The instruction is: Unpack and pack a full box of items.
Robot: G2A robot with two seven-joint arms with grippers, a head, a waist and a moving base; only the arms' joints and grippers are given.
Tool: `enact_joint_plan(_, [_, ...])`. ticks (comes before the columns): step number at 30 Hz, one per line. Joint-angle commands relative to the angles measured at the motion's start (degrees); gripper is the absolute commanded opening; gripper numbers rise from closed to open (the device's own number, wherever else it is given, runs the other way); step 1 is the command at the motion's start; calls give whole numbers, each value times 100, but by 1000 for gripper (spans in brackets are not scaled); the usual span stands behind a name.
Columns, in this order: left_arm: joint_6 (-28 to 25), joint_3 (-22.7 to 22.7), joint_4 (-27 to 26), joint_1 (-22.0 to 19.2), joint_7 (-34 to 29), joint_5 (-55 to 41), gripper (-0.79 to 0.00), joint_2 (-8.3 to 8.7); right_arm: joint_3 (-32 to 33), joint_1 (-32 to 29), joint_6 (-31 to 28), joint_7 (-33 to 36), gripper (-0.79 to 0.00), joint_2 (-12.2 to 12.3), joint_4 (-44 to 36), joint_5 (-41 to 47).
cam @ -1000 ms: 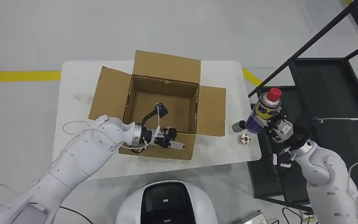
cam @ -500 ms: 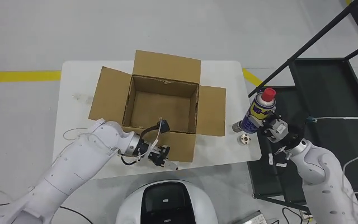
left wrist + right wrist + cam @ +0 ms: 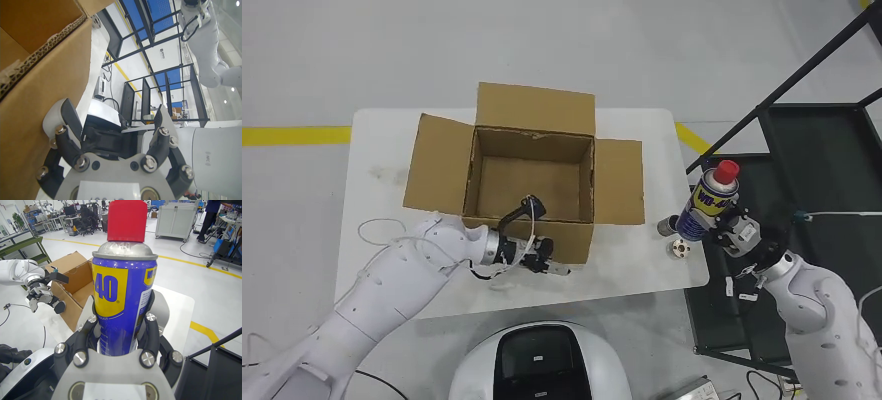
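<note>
Top view: the left gripper (image 3: 547, 264) is right up against the outside of the cardboard box (image 3: 532, 185), at the wall nearest the robot. The box stands on the white table (image 3: 372, 150) with its four flaps folded out. In the left wrist view this gripper (image 3: 115, 113) has its two fingers spread wide with nothing between them. One dark finger pad (image 3: 69, 111) is right by the brown box wall (image 3: 37, 85); I cannot tell if it touches.

The right gripper (image 3: 732, 228) is well apart from the box, past the table's edge and over the black rack (image 3: 822, 150). It holds the spray can (image 3: 704, 205) up off the table. In the right wrist view its fingers (image 3: 149, 317) squeeze the lower part of the blue and yellow can (image 3: 121, 285) from both sides. The can stands up straight with its red cap on top.

Near this gripper, on the table's edge, are a small dark can (image 3: 668, 226) and a small round piece (image 3: 680, 247), just beside each other
</note>
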Motion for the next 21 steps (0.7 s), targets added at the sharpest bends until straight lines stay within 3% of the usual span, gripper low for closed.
enact_joint_plan(1, [-3, -2, 49, -55, 183, -112, 0, -63, -22, 14, 1, 13, -785, -2, 5, 13])
enact_joint_plan(4, [-15, -30, 40, -123, 188, -398, 0, -126, -56, 44, 4, 47, -785, -4, -4, 21])
enact_joint_plan(9, [46, -379, -94, -187, -587, -1334, 0, -42, -154, 116, -65, 117, -785, -4, -13, 33])
enact_joint_plan(14, [259, -1212, -145, -184, -1218, -2130, 0, 212, -431, 298, -175, 231, -785, -7, -11, 32])
enact_joint_plan(21, [800, -2403, -341, -2, -1223, -2832, 0, 499, -1049, 683, -264, 463, -785, -24, -7, 28])
